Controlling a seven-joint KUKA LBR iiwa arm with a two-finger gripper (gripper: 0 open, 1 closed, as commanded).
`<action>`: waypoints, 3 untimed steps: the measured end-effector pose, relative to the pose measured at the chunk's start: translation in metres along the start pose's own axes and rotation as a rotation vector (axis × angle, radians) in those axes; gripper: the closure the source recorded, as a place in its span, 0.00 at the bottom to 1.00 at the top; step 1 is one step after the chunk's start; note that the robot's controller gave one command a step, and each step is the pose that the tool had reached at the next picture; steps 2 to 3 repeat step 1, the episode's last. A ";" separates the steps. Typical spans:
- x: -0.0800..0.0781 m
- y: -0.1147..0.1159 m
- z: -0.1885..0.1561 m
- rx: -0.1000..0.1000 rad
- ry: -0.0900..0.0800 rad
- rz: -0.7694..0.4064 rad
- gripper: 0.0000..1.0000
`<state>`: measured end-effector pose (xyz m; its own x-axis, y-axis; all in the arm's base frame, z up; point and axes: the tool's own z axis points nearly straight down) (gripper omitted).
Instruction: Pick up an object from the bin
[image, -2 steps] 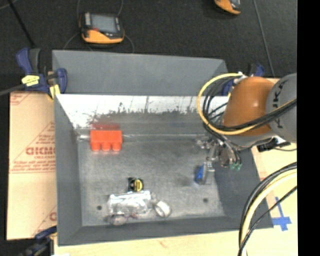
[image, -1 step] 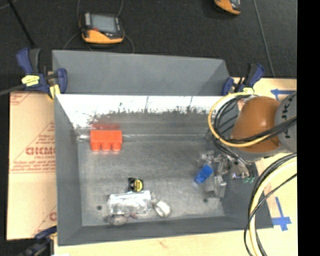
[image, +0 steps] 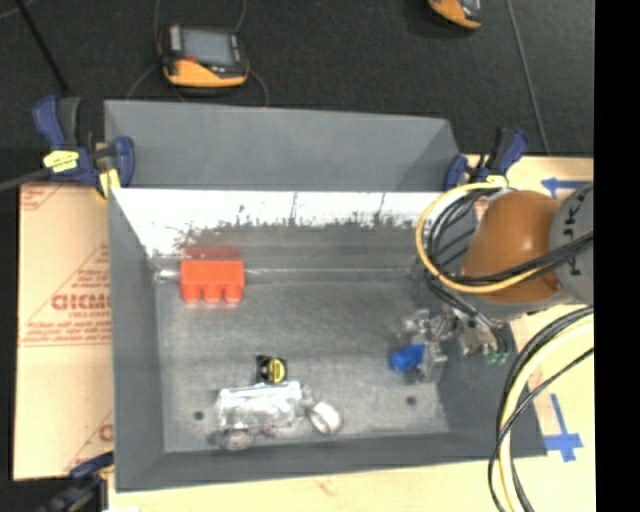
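Across the whole scene, a grey metal bin with sloped walls and a scuffed flat floor. Over its 3 o'clock wall, the robot arm with a rounded orange-brown cover and looped yellow and black cables, reaching down and inward. At 7 o'clock on the floor, a crumpled clear plastic packet, flat, well apart from the arm. At 10 o'clock, near the back wall, an orange plastic block with three rounded lobes, alone. At 4 o'clock, low over the floor, the metal gripper; width of its opening impossible to tell. Just at its 9 o'clock side, a small blue plastic piece on the floor, touching or merely beside the gripper, not clear which. Against the packet's 3 o'clock end, a small white rounded piece; just at the packet's 12 o'clock, a tiny black-and-yellow piece. Judged progress: gripper down at floor level by the blue piece, nothing visibly gripped, nothing off the floor. Left to do, probably: a sure closing on one thing, then a lift clear of the rim.
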<state>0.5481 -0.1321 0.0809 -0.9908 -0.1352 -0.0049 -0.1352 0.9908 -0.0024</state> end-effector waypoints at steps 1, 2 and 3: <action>-0.026 -0.015 -0.138 0.004 -0.008 -0.002 1.00; -0.026 -0.015 -0.138 0.004 -0.008 -0.002 1.00; -0.026 -0.015 -0.138 0.004 -0.008 -0.002 1.00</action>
